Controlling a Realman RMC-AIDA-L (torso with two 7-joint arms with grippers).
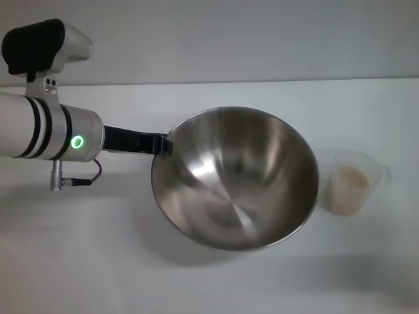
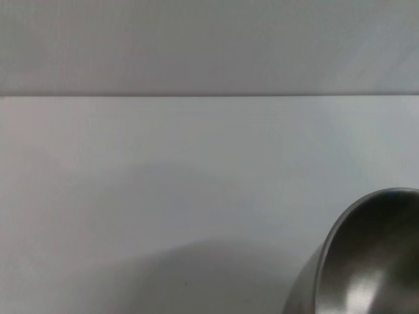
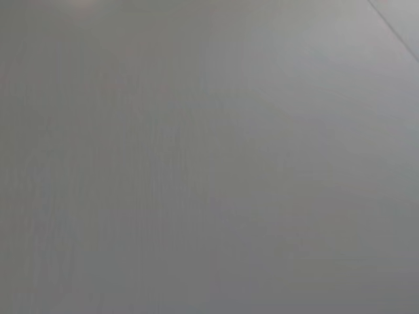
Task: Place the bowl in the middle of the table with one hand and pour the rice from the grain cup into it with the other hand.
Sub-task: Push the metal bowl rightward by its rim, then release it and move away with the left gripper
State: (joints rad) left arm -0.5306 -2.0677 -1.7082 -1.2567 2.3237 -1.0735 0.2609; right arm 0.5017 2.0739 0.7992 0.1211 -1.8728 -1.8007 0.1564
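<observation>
Head view is showing the left pincer (image 1: 163, 143) clamping the bowl (image 1: 236, 178) rim mid-worktop (image 1: 98, 261), tilting it, while the rice-filled cup (image 1: 350, 183) is standing just beside it toward the right edge, nearer the unseen right arm.

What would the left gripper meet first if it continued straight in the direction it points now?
The left gripper points toward the robot's right and is already at the bowl rim. Beyond the bowl, roughly on that line, stands the grain cup.
</observation>
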